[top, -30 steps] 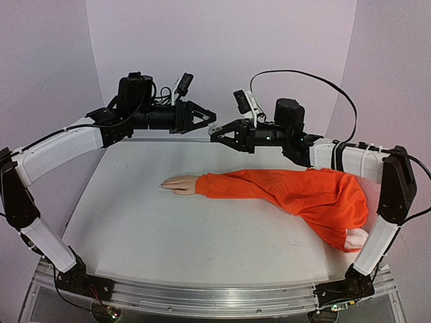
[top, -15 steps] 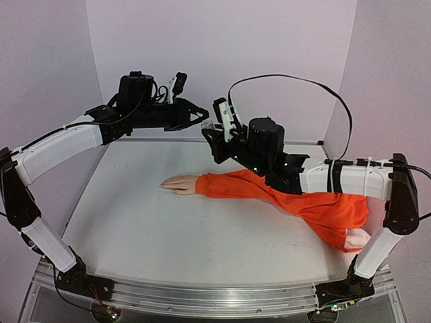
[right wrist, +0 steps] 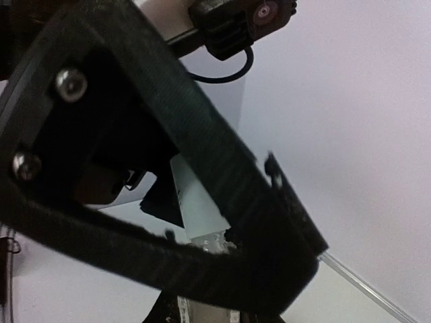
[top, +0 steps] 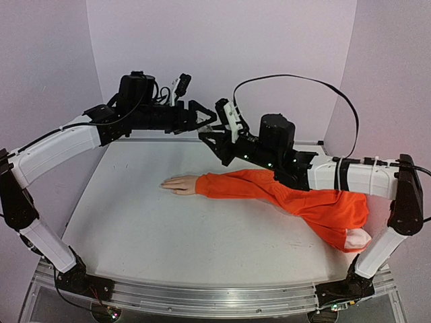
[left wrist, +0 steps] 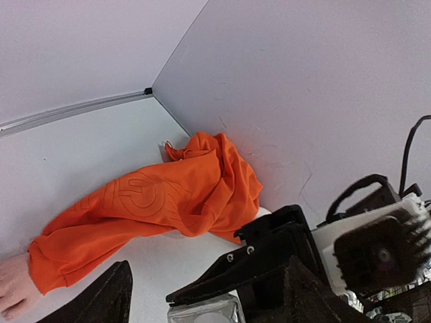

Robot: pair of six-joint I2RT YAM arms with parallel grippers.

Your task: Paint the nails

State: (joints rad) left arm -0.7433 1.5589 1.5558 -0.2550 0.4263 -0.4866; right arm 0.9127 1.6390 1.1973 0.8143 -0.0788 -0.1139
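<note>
The pale mannequin hand [top: 178,184] lies flat on the table, sticking out of an orange sleeve [top: 269,188]. Its nails [top: 163,184] at the fingertips are too small to make out. Both grippers meet in the air above and behind the hand. My right gripper [top: 213,136] is shut on a small clear bottle [left wrist: 202,313]. My left gripper [top: 207,124] is open, its fingers [left wrist: 101,296] spread either side of the bottle and the right gripper's tip. The bottle [right wrist: 214,247] also shows between the right fingers in the right wrist view.
The orange garment [top: 337,215] bunches up at the right side of the table, under the right arm. Purple walls [top: 222,60] close in the back and both sides. A black cable [top: 296,79] loops above the right wrist.
My left gripper has closed and then opened wide. The right arm swung left and tilted, keeping its grip, so its tip now sits between the left fingers.
</note>
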